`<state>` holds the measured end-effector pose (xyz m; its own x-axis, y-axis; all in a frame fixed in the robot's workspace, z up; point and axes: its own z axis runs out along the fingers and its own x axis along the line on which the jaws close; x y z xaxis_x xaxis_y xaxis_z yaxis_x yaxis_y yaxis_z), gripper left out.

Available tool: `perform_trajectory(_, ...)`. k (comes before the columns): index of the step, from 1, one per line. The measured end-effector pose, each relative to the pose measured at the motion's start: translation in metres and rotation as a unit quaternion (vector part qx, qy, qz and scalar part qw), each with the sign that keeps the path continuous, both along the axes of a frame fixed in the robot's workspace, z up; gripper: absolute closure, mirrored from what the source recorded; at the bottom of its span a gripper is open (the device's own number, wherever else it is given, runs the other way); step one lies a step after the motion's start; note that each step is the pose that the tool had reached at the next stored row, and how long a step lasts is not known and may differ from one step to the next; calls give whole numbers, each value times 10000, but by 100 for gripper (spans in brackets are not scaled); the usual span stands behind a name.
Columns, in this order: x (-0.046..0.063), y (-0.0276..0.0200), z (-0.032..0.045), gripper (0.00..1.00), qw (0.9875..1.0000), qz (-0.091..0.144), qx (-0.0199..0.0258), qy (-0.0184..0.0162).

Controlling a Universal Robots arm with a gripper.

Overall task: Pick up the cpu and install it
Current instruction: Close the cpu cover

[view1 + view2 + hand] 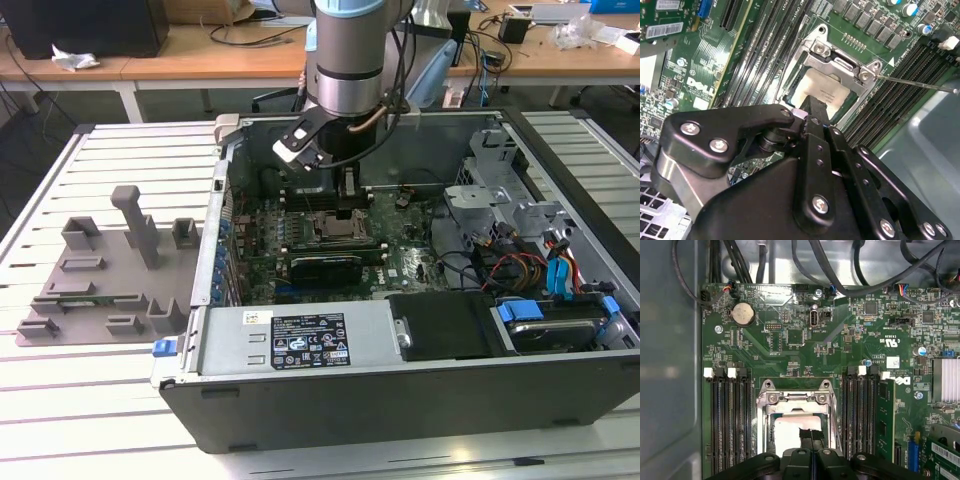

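White slatted table (pixel 120 150) carries everything. Wooden desks (pixel 200 55) with loose cables run behind it. Well away from the gripper, toward the exterior view's left: grey fixture tray (pixel 100 270), flat on the slats. Next, open computer case (pixel 400 400) lying on its side, power supply (pixel 300 340) along its near wall. Gripper (pixel 350 205) is down inside the case over the motherboard (pixel 410 255). In both wrist views its fingers are pressed together with a narrow seam between them, over the chip rather than around it. The cpu (pixel 787 432) lies flat in the socket, directly under the gripper tips, with the metal socket frame (pixel 795 397) just beyond. Tips look to be touching the cpu's metal top, but can't confirm contact. Memory slots (pixel 732 425) flank the gripper on both sides. Coin cell (pixel 743 314) sits well beyond it, farther across the board. Off the gripper toward the exterior view's right: drive bay with orange and blue cables (pixel 530 270).
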<state>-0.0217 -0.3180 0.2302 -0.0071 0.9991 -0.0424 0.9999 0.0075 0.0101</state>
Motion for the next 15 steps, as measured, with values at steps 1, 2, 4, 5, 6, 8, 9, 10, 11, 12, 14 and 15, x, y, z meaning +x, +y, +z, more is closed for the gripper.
perform_trajectory(1, 0, 0, 0, 89, 10000, 50, 0, 0)
perform_trajectory(2, 0, 0, 0, 89, 9999, 100, 0, 0)
perform_trajectory(4, 0, 0, 0, 89, 9996, 299, -1, 0)
perform_trajectory(5, 0, 0, 0, 89, 9993, 362, -1, 0)
perform_trajectory(6, 0, 0, 0, 89, 9988, 485, -3, 0)
perform_trajectory(8, 0, -1, 1, 89, 9974, 719, -12, 1)
perform_trajectory(9, -1, -1, 1, 89, 9968, 805, -14, 1)
perform_trajectory(10, 0, 0, 0, 89, 9960, 890, -15, 1)
perform_trajectory(11, 0, 0, 0, 89, 9951, 988, -15, 0)
perform_trajectory(12, 0, 0, -1, 89, 9944, 1061, -15, 0)
perform_trajectory(14, 0, 0, 0, 89, 9918, 1278, -16, 0)
perform_trajectory(15, 0, 0, 0, 89, 9904, 1382, -15, 0)
